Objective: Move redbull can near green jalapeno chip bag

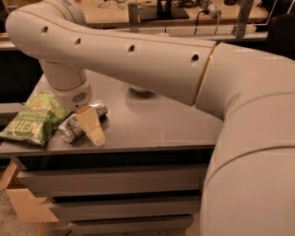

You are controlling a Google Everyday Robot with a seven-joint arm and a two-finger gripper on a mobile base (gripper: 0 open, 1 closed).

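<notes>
The redbull can (69, 129) lies on its side on the grey table (152, 124), near the front left edge. Its silver top points to the front left. The green jalapeno chip bag (32, 119) lies flat just left of the can, almost touching it. My gripper (87, 125) hangs from the wrist (69, 90) straight over the can, and its tan part covers the can's middle. My big white arm reaches in from the right across the table.
A small pale round object (140, 91) sits mid-table, partly hidden under my arm. Drawers (115, 179) run below the tabletop. A cardboard box (23, 203) stands on the floor at the left. A cluttered desk (152, 14) runs behind the table.
</notes>
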